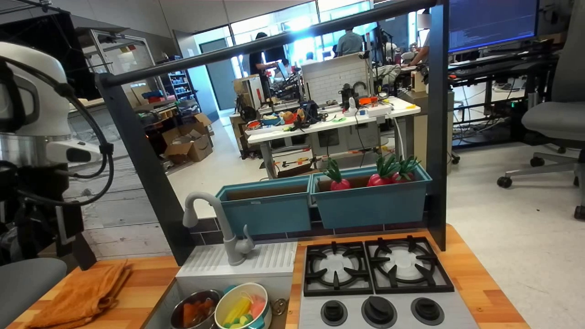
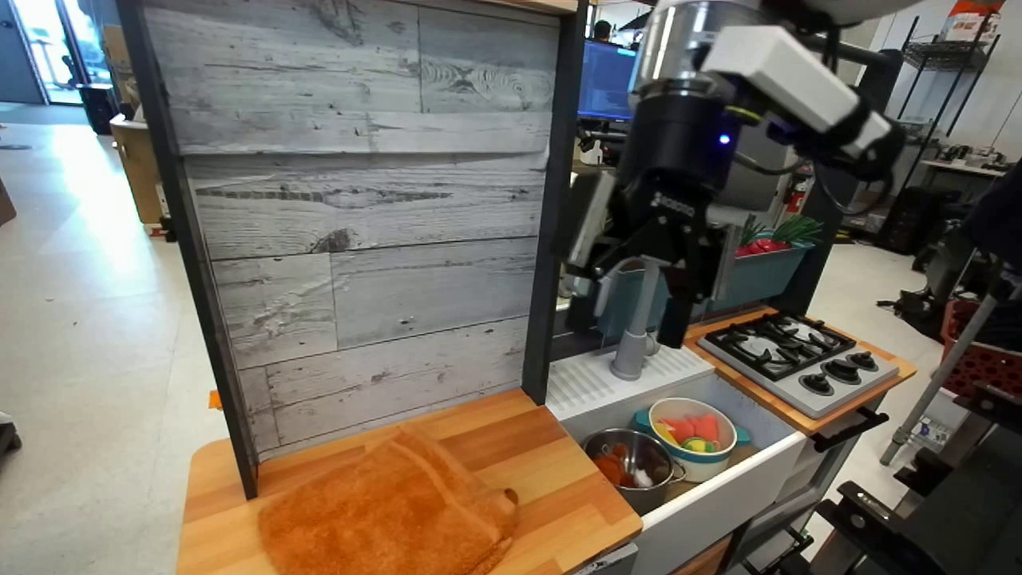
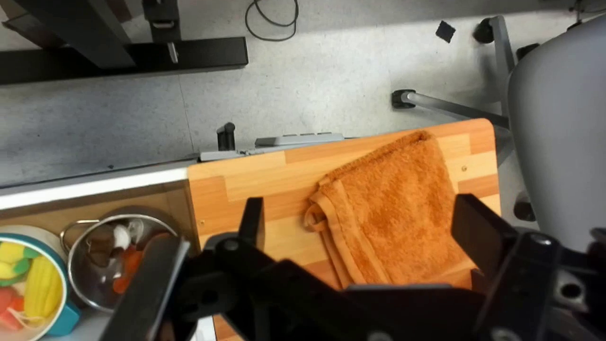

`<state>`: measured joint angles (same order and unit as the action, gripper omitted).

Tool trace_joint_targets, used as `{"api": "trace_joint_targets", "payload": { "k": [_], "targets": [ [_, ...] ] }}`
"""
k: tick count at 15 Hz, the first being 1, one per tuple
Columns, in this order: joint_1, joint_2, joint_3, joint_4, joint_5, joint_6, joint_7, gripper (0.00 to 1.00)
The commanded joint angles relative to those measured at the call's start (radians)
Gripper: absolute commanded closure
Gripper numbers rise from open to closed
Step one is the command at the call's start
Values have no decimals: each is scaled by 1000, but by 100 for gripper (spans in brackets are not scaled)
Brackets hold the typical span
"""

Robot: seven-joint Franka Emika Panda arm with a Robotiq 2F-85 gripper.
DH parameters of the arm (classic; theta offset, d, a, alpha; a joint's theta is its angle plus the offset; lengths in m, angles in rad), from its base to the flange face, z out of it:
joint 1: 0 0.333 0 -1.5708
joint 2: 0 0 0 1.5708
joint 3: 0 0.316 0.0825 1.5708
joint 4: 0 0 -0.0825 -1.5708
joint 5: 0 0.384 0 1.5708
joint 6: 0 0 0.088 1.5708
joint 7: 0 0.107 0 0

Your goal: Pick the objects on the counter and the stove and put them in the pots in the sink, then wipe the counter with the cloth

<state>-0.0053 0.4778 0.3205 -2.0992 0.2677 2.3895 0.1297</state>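
"Orange terry cloth (image 2: 383, 511): where is it lying?"

"Folded on the butcher-block counter (image 2: 571, 489), lower left in an exterior view. Its pile is looking plush, and one corner is curling into a small loop."

"And the Robotiq gripper (image 2: 633, 318)?"

"Hanging right of it in that frame, near the centre, well apart from the cloth; the fingers (image 2: 677, 321) are standing wide apart, gripping nothing."

"How are you playing the wipe?"

"I'm judging that to be the step at hand, so I'm favouring a deep pinch across the doubled hem, since limp fabric could be slipping out of a shallow one. After that I'm advising pressing flat and sweeping along the grain."

"Further right?"

"In the sink (image 2: 738, 495), a shiny steel pot (image 2: 648, 501) is holding orange-red pieces (image 2: 610, 468); just beside it, a cream pot (image 2: 707, 469) with a teal band is cradling pink, yellow and green toy foods (image 2: 701, 428). Rightmost, the silver stove (image 2: 788, 389) is showing black, spidery grates (image 1: 413, 290)."
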Motion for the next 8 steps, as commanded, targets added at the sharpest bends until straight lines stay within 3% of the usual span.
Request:
{"api": "trace_joint_targets", "payload": {
  "k": [1,4,8],
  "targets": [
    [209,166,-123,236,-116,-15,157,0],
    [348,313,-186,374,-203,24,240,0],
    [437,528,-225,553,-228,163,245,0]
  ]
}}
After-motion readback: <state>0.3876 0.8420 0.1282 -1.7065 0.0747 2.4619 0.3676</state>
